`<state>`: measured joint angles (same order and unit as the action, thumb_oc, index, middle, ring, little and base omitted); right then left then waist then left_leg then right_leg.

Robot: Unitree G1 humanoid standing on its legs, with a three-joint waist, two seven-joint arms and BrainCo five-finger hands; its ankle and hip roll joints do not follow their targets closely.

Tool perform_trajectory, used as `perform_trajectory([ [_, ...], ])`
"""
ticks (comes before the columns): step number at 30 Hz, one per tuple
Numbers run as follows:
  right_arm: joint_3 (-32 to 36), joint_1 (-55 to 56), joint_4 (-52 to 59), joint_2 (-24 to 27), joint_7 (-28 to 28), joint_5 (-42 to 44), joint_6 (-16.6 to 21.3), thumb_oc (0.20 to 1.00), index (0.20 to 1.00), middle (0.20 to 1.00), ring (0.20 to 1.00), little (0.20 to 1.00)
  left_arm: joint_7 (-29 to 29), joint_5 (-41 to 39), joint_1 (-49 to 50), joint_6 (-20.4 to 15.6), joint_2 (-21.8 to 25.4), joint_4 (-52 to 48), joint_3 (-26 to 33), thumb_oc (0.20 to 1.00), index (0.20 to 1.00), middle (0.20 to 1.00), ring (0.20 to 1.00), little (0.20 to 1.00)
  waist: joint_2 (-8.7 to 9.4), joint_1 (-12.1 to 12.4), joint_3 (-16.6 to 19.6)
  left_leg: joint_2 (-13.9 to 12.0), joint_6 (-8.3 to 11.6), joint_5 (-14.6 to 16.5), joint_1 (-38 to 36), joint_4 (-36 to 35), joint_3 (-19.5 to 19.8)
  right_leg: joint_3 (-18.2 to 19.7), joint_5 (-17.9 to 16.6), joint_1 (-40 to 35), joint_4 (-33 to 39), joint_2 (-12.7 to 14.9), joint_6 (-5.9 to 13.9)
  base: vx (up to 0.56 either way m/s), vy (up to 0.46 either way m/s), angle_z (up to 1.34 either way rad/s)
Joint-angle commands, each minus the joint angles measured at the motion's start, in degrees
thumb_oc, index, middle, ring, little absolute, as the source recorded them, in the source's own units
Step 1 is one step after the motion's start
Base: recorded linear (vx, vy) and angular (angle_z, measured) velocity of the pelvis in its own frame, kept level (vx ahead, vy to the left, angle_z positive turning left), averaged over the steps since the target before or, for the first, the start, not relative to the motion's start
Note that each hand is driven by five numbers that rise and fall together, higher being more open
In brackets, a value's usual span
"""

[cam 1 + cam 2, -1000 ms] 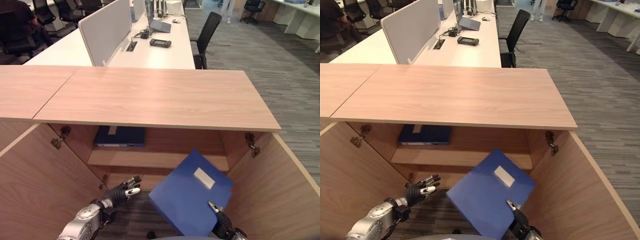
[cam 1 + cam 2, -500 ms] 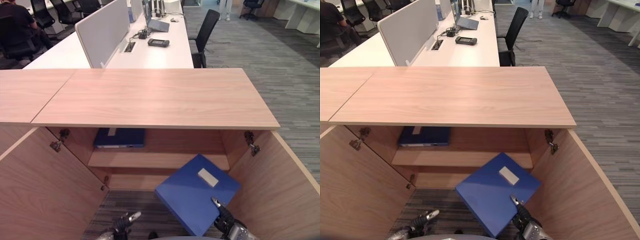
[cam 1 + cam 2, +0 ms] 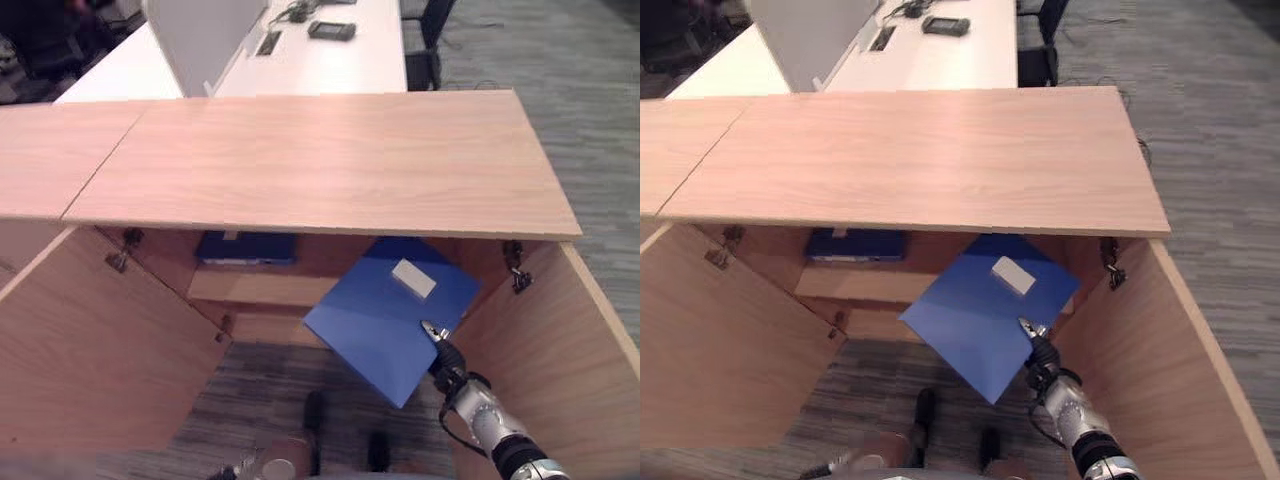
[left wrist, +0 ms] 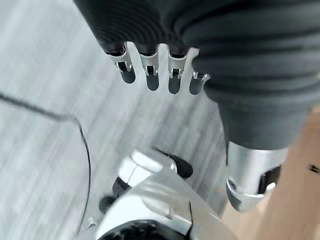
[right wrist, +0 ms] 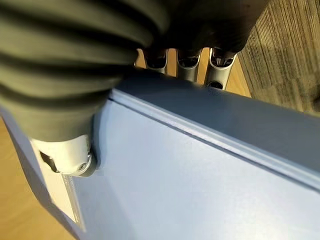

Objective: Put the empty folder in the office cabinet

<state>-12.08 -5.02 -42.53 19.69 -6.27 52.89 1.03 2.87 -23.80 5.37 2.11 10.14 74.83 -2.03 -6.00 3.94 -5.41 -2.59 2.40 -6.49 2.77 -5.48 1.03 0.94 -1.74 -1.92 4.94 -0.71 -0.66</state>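
Observation:
The blue folder (image 3: 385, 320) with a white label hangs tilted in front of the open wooden office cabinet (image 3: 320, 160), its far corner just under the cabinet's top. My right hand (image 3: 447, 362) is shut on the folder's near right edge; in the right wrist view its thumb (image 5: 70, 150) lies on the top face and its fingers (image 5: 187, 62) curl under the edge. Low by my left leg, my left hand (image 4: 152, 77) hangs open and holds nothing.
A second blue folder (image 3: 245, 247) lies flat on the cabinet's upper shelf (image 3: 260, 288) at the left. Both cabinet doors stand open, one at the left (image 3: 90, 350) and one at the right (image 3: 590, 370). A white desk (image 3: 320, 60) with a partition stands behind.
The camera has tilted down. The right hand has carried the folder up and forward, so its far corner now reaches under the cabinet top. The left hand has dropped low.

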Motion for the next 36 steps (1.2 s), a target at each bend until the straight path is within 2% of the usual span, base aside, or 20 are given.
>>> perform_trajectory([
  [1, 0.9, -1.1, 4.4, -1.9, -1.8, 0.7, 2.7, 0.200, 0.200, 0.200, 0.200, 0.200, -0.5, 4.5, -2.3, -0.9, 2.2, 2.6, 1.2, 1.000, 1.000, 1.000, 1.000, 1.000, 4.54, 1.1, 2.3, 2.2, 0.69, 2.9, 2.9, 2.7, -1.0, -0.8, 3.4, -2.3, 0.1, 4.5, 7.59, 0.07, 0.242, -0.41],
  [3, 1.2, -1.7, 3.2, -2.2, -1.7, 0.2, 2.2, 0.200, 0.200, 0.200, 0.200, 0.200, -1.3, 6.8, -2.2, -0.7, 2.4, 4.3, 1.7, 1.000, 1.000, 1.000, 1.000, 1.000, 4.04, 1.2, 2.4, 2.7, -0.06, 4.2, 2.8, 3.6, -2.0, 0.3, 3.0, -2.1, 0.1, 6.4, 8.60, 0.05, 0.277, -0.46],
  [5, 2.2, -2.8, 1.7, -4.4, -1.4, 0.8, 1.1, 0.200, 0.200, 0.200, 0.200, 0.200, -3.1, 8.2, -1.4, 0.3, 2.7, 7.6, 4.7, 1.000, 1.000, 1.000, 1.000, 1.000, 3.68, 1.9, 2.0, 4.0, -2.05, 6.4, 3.4, 4.9, -5.3, 2.7, 0.7, 0.7, -2.3, 11.1, 10.88, 0.03, 0.376, -0.67],
  [8, 1.9, -2.5, 2.2, -5.3, -1.4, 0.4, 0.7, 0.200, 0.200, 0.200, 0.200, 0.200, -3.3, 8.6, -0.7, 0.7, 2.8, 8.6, 6.2, 1.000, 1.000, 1.000, 1.000, 1.000, 3.69, 2.4, 1.1, 3.9, -2.64, 6.9, 3.8, 5.3, -7.1, 3.3, -0.6, 3.8, -5.7, 12.6, 11.67, -0.02, 0.156, -0.69],
  [10, 0.3, -2.4, 3.6, -6.0, -1.5, -1.1, 0.3, 0.200, 0.200, 0.200, 0.200, 0.200, -3.5, 9.9, 0.2, 1.0, 3.0, 9.2, 6.5, 1.000, 1.000, 1.000, 1.000, 1.000, 4.33, 2.8, -0.2, 2.8, -2.60, 7.6, 4.3, 6.0, -9.0, 0.9, -2.7, 7.2, -7.1, 13.0, 11.13, -0.04, 0.040, -0.49],
  [11, -0.4, -2.1, 4.8, -6.0, -1.7, -1.5, 0.1, 0.200, 0.200, 0.200, 0.200, 0.200, -3.4, 10.3, 0.5, 1.2, 3.2, 9.2, 6.4, 1.000, 1.000, 1.000, 1.000, 1.000, 4.69, 2.6, -0.6, 2.6, -2.60, 7.6, 4.4, 6.2, -9.6, -0.6, -3.2, 8.5, -6.9, 12.2, 10.54, -0.04, 0.017, -0.77],
  [12, -1.9, -2.0, 7.1, -5.4, -1.9, -1.5, 0.2, 0.200, 0.200, 0.200, 0.200, 0.200, -3.1, 10.6, 0.3, 1.2, 4.0, 8.8, 5.7, 1.000, 1.000, 1.000, 1.000, 1.000, 5.46, 1.8, -2.0, 2.6, -2.87, 8.1, 4.6, 6.7, -9.6, -3.1, -3.6, 11.8, -6.6, 9.1, 9.49, -0.02, 0.008, -0.84],
  [13, -2.0, -2.0, 7.1, -5.4, -1.9, -1.5, 0.2, 0.200, 0.200, 0.200, 0.200, 0.200, -3.1, 10.6, 0.3, 1.2, 3.9, 8.9, 5.7, 1.000, 1.000, 1.000, 1.000, 1.000, 5.38, 1.6, -2.0, 2.6, -2.86, 8.2, 4.7, 6.9, -9.5, -3.2, -3.5, 11.7, -6.7, 9.1, 9.47, -0.01, 0.010, -0.80],
  [15, -2.8, -1.8, 9.5, -4.7, -1.7, -0.8, 1.0, 0.200, 0.200, 0.200, 0.200, 0.200, -3.2, 11.4, -0.6, 0.9, 4.2, 8.1, 4.1, 1.000, 1.000, 1.000, 1.000, 1.000, 6.17, 0.5, -3.3, 3.3, -3.17, 9.2, 4.8, 8.2, -8.5, -4.6, -3.2, 12.8, -5.9, 6.5, 8.64, 0.05, -0.002, -0.17],
  [18, -2.9, -1.9, 12.2, -3.3, -1.4, 1.0, 2.7, 0.200, 0.200, 0.200, 0.200, 0.200, -4.3, 12.1, -2.3, -0.3, 4.0, 5.9, 2.5, 1.000, 1.000, 1.000, 1.000, 1.000, 6.99, -0.1, -4.4, 4.1, -3.18, 10.2, 6.3, 9.7, -6.8, -2.5, -3.3, 12.9, -4.7, 5.3, 8.05, 0.03, -0.038, 0.49],
  [22, -4.2, -3.9, 14.6, -2.5, -0.2, 2.5, 4.8, 0.200, 0.200, 0.200, 0.200, 0.200, -5.1, 9.8, -4.7, -1.3, 2.5, 2.4, -1.1, 1.000, 1.000, 1.000, 1.000, 1.000, 7.22, -0.3, -6.5, 3.1, -2.96, 10.8, 11.4, 13.3, -6.4, -4.0, -3.4, 15.9, -6.1, 5.5, 7.20, -0.07, -0.091, 0.21],
  [25, -5.8, -7.2, 17.0, -2.0, 1.3, 3.9, 7.2, 0.200, 0.200, 0.200, 0.200, 0.200, -6.5, 4.7, -8.6, -3.2, 0.5, -3.7, -5.8, 1.000, 1.000, 1.000, 1.000, 1.000, 6.52, -0.7, -8.6, 3.2, -3.28, 11.5, 20.3, 19.6, -5.4, -4.9, -1.4, 23.2, -11.5, 7.0, 5.88, -0.11, -0.053, 0.17],
  [26, -6.3, -8.4, 17.3, -1.9, 1.8, 3.9, 7.7, 0.200, 0.200, 0.200, 0.200, 0.200, -6.8, 3.3, -9.3, -3.5, -0.1, -5.3, -7.0, 1.000, 1.000, 1.000, 1.000, 1.000, 5.89, -0.4, -8.8, 2.8, -3.07, 13.9, 21.3, 21.4, -4.9, -4.6, 0.7, 24.2, -13.3, 6.7, 5.90, -0.01, -0.011, 0.26],
  [29, -6.8, -11.5, 19.1, -1.7, 3.1, 4.3, 9.3, 0.200, 0.200, 0.200, 0.200, 0.200, -7.5, 1.2, -10.9, -4.4, -0.8, -11.9, -11.0, 1.000, 1.000, 1.000, 1.000, 1.000, 5.52, 0.0, -9.5, 2.9, -3.41, 15.1, 26.6, 26.2, -4.7, -4.6, 2.8, 29.2, -18.3, 7.6, 5.01, -0.05, 0.008, 0.22],
  [33, -5.6, -16.2, 23.4, -1.7, 6.2, 3.5, 12.8, 0.200, 0.200, 0.200, 0.200, 0.200, -8.0, -0.9, -10.8, -5.0, 0.9, -24.2, -14.8, 1.000, 1.000, 1.000, 1.000, 1.000, 4.61, 1.3, -10.1, 3.3, -4.17, 17.9, 35.1, 35.5, -4.4, -4.4, 6.4, 36.8, -27.2, 9.1, 3.52, -0.07, -0.004, 0.16],
  [35, -5.2, -17.1, 24.5, -1.6, 6.9, 3.1, 13.5, 0.200, 0.200, 0.200, 0.200, 0.200, -8.0, -1.7, -10.5, -4.9, 1.5, -26.5, -15.1, 1.000, 1.000, 1.000, 1.000, 1.000, 4.46, 1.7, -9.9, 3.6, -4.35, 18.7, 37.3, 37.8, -4.3, -4.4, 7.4, 38.9, -29.5, 9.3, 3.10, -0.03, 0.006, 0.21],
  [36, -4.3, -18.2, 27.1, -1.5, 8.3, 2.2, 14.6, 0.200, 0.200, 0.200, 0.200, 0.200, -8.0, -2.9, -10.1, -4.8, 2.2, -30.6, -15.0, 1.000, 1.000, 1.000, 1.000, 1.000, 4.12, 2.3, -10.1, 3.9, -4.61, 19.5, 39.9, 40.9, -4.2, -4.3, 9.3, 41.6, -33.5, 9.9, 2.15, -0.02, -0.009, 0.18],
])
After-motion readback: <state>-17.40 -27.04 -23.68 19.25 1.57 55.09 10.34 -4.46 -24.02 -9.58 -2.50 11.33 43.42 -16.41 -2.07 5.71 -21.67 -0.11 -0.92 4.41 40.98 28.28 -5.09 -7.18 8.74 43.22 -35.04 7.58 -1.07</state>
